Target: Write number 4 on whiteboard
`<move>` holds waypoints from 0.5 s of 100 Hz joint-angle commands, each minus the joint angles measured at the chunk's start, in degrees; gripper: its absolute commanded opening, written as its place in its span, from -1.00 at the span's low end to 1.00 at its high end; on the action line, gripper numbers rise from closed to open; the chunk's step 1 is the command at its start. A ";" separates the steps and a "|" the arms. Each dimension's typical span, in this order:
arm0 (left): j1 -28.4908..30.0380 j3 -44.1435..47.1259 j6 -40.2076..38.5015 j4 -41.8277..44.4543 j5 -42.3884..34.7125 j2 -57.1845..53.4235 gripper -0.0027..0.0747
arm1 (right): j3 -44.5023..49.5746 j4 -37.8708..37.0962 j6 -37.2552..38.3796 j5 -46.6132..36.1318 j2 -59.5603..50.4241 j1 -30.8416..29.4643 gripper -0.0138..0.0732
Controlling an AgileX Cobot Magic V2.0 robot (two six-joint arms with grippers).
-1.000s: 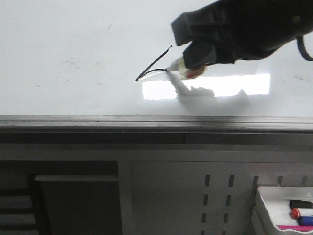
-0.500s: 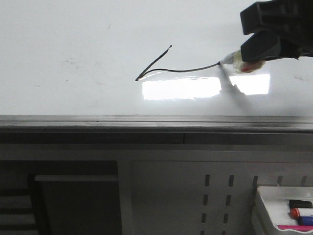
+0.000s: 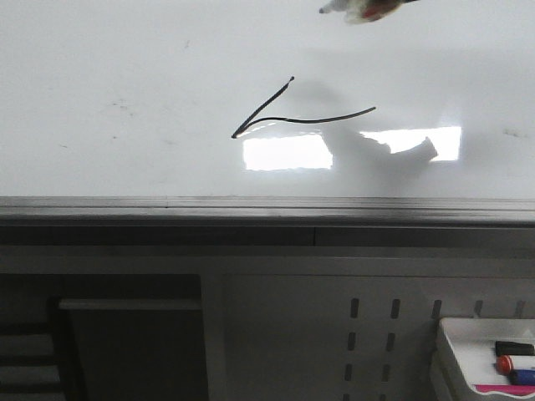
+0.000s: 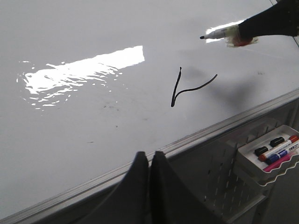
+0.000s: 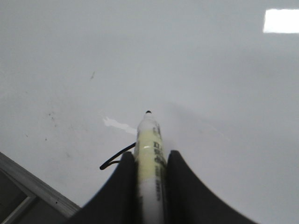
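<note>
The whiteboard carries the black lines of the number 4: a slanted stroke and a long wavy crossbar that meet at their left ends. In the left wrist view the same lines show mid-board. My right gripper is shut on a white marker with a black tip. The marker hangs off the board, beyond the lines, and only its tip end shows at the front view's top edge. My left gripper is shut and empty, over the board's near edge.
A grey metal edge runs along the board's front. Below it is a perforated grey panel. A small white tray of spare markers hangs at the lower right. Faint smudges mark the board's left part.
My right gripper carried the marker rightward across the board, drawing the crossbar. It then lifted away toward the far side, and only the marker's end remains in the front view.
</note>
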 commanded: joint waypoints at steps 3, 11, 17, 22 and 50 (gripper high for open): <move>0.18 -1.71 -0.40 -2.40 -2.93 0.43 -0.98 | -3.38 -0.70 -0.13 0.59 1.46 -0.32 -0.83; 0.18 -1.71 -0.19 -2.78 -2.93 0.43 -0.98 | -3.76 -0.70 -0.13 0.59 3.33 -0.32 -0.83; 0.18 -1.71 -0.19 -3.00 -2.93 0.43 -0.98 | -3.76 -0.70 -0.13 0.32 4.65 -0.32 -0.83; 0.18 -1.71 -0.19 -3.00 -2.93 0.43 -0.98 | -3.76 -0.70 -0.13 0.21 5.60 -0.32 -0.83; 0.18 -1.71 -0.09 -3.00 -2.93 0.43 -0.98 | -3.76 -0.70 -0.13 -3.24 8.72 -0.32 -0.83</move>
